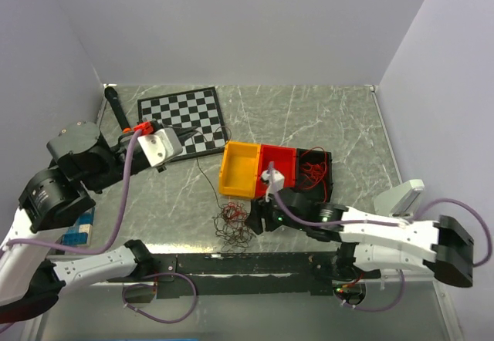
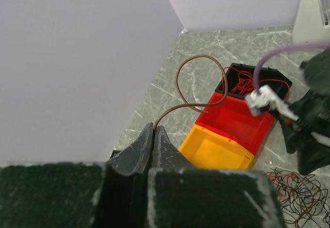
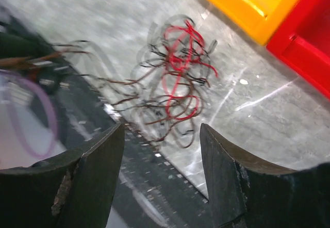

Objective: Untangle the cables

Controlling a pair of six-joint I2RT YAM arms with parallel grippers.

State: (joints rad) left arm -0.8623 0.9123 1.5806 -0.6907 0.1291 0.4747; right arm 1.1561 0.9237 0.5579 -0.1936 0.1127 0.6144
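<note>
Left arm (image 1: pixel 54 194): nearest the overhead camera, rising over the table's near left corner and reaching toward the far left
Right arm (image 1: pixel 386 233): low along the near edge, reaching from the near right corner toward the centre
Table (image 1: pixel 332 117): grey marbled top, walled on three sides
Black rail (image 1: pixel 247 264): lies along the near edge between the two arm bases
Chessboard (image 1: pixel 181 117): flat at the far left corner
Bins: yellow bin (image 1: pixel 239 170), red bin (image 1: pixel 278 165) and black bin (image 1: pixel 320 183) in a touching row at mid-table, yellow leftmost
Left gripper (image 1: pixel 185 133): over the chessboard's near right corner; jaws pressed together, pinching the single brown wire at their tips
Right gripper (image 3: pixel 160 135): jaws standing wide, nothing gripped; poised just above the tangle, contact cannot be told
Tangle of cables (image 1: pixel 234 227): red and dark strands looped together, on the table at the centre of the near edge, just beyond the rail and near the yellow bin
Red wires (image 1: pixel 312 167): small heap inside the black bin
Single brown wire (image 2: pixel 206 58): leaves the left fingertips, curls in one open loop above the bins; whether it joins the tangle cannot be told
</note>
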